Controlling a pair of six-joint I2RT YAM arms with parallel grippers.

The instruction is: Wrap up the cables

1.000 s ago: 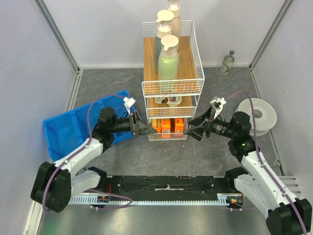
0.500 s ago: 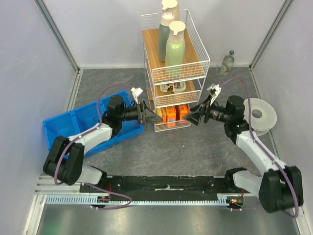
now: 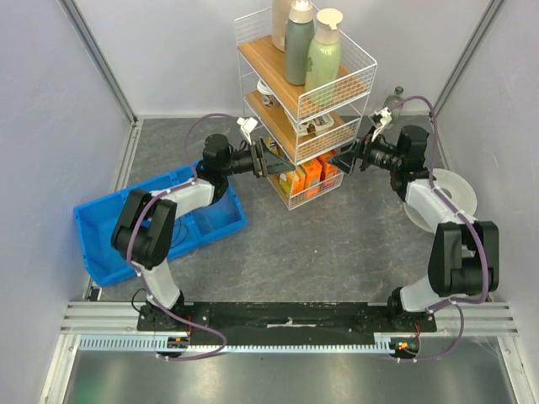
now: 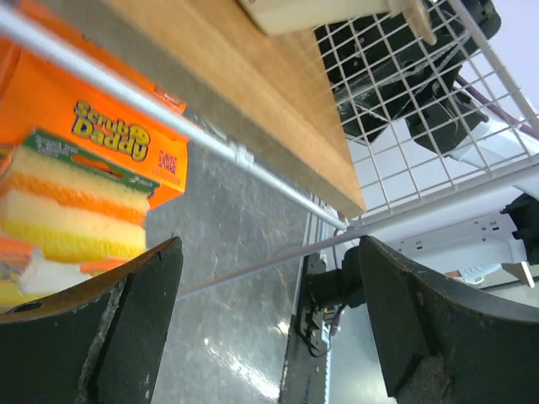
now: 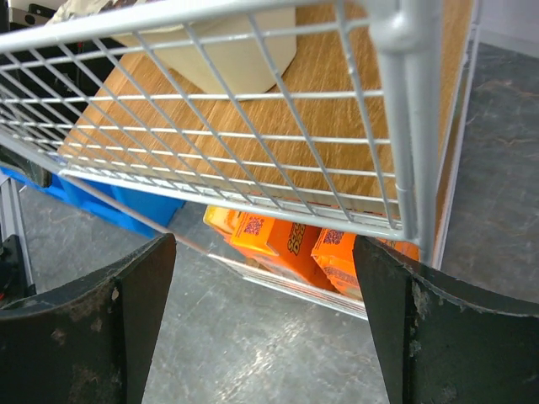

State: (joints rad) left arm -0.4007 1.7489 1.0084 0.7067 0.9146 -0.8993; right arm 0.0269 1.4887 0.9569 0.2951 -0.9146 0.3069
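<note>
Left fingers (image 4: 93, 337) are spread wide. In the left wrist view a thin rail of the white wire rack (image 3: 358, 63) and the edge of its wooden shelf board (image 4: 253, 76) cross the gap, and I can't see either finger touching them. Right fingers (image 5: 438, 337) are just as far apart, with the rack's corner post (image 5: 402, 126) and mesh side sitting over the gap, again no clear contact. From the top camera both arms stretch toward the far end of the surface (image 3: 337, 252) and meet the rack from opposite sides, each on its own side, down around the lower tiers. The rack looks upright but turned at an angle, and I can't tell whether all its feet are on the surface. A few pump bottles (image 3: 324, 50) stand on the top tier and orange Scrub Daddy boxes (image 3: 307, 177) fill the bottom one. The blue bin (image 3: 97, 227) sits on the left side, partly under the left arm. A white roll (image 3: 459, 198) is over on the right, partly behind the right arm. As for cables, the only ones I can make out are the purple cables (image 3: 205, 120) looping along each arm — up on the arms, not between either set of fingers.
</note>
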